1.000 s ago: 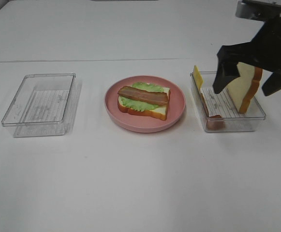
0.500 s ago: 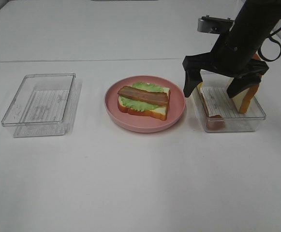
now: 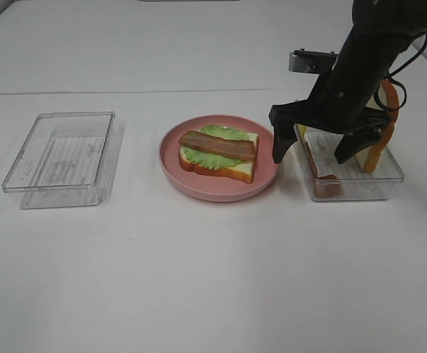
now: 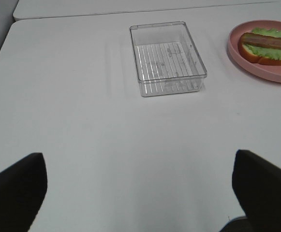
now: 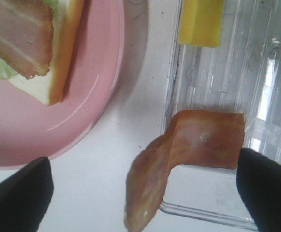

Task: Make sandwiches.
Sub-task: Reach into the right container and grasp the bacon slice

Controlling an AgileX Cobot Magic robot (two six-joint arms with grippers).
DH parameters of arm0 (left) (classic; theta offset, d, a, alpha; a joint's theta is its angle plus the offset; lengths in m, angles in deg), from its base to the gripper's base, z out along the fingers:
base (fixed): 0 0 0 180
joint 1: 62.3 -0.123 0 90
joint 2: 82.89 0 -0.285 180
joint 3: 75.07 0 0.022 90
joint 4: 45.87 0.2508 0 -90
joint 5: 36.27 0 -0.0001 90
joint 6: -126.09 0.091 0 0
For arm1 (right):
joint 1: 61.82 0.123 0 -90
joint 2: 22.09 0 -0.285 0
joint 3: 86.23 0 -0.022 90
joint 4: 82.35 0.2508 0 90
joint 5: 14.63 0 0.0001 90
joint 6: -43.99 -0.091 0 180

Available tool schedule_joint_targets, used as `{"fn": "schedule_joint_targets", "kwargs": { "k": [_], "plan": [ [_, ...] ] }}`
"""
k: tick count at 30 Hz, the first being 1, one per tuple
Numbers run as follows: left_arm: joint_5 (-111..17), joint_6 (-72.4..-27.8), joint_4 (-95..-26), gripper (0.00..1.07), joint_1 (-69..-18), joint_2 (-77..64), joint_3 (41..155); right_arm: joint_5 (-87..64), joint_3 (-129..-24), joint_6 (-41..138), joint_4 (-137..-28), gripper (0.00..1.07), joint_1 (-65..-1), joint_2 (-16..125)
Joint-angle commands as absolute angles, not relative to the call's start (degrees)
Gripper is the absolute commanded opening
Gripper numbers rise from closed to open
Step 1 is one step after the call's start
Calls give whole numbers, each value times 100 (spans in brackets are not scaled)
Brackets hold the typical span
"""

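While I watch through high camera, right gripper [image 3: 310,156] hangs spread wide across plate-side wall of right tray [image 3: 389,176], one finger outside, one inside, gripping nothing. Half-built sandwich [image 3: 219,156] lies on pink plate [image 3: 220,193]: bread [image 3: 237,172], lettuce [image 3: 198,157], bacon [image 3: 217,145] on top. Second bread slice [image 3: 378,145] stands on edge in right tray. Cheese [image 5: 200,21] sits by same wall. Spare bacon strip [image 5: 188,145] leans against same wall. Left gripper [image 4: 140,193] wide open above table [image 4: 72,135], apart from left tray [image 4: 167,58], holding nothing.
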State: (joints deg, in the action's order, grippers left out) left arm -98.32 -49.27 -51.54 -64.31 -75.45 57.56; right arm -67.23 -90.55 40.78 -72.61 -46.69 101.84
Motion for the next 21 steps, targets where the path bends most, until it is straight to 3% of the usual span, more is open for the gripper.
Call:
{"fn": "schedule_joint_targets", "kwargs": {
  "k": [1, 2, 4, 8, 13, 16, 17, 18, 21],
  "plan": [
    [-9798, -4950, -5154, 98, -6436, -7648, 5733, -6700, -9101, 4210, -7267, 91, -4675, 10201],
    [-9798, -4950, -5154, 98, -6436, -7648, 5733, -6700, -9101, 4210, -7267, 91, -4675, 10201],
    [-9798, -4950, -5154, 98, -6436, -7648, 5733, -6712, -9101, 4221, -7267, 75, -4675, 10201],
    [-9798, -4950, -5154, 98, -6436, -7648, 5733, -6723, -9101, 4221, -7307, 64, -4675, 10201],
    [-9798, -4950, -5154, 98, -6436, -7648, 5733, -6763, -9101, 4198, -7468, 61, -4675, 10201],
    [-9798, -4950, -5154, 98, -6436, -7648, 5733, -6786, -9101, 4198, -7582, 53, -4675, 10201],
    [-9798, -4950, -5154, 98, -6436, -7648, 5733, -6786, -9101, 4198, -7611, 48, -4675, 10201],
    [-9798, -4950, -5154, 98, -6436, -7648, 5733, -6786, -9101, 4193, -7662, 32, -4675, 10201],
    [-9798, -4950, -5148, 98, -6436, -7648, 5733, -6786, -9101, 4170, -7680, 24, -4675, 10201]
  ]
}}
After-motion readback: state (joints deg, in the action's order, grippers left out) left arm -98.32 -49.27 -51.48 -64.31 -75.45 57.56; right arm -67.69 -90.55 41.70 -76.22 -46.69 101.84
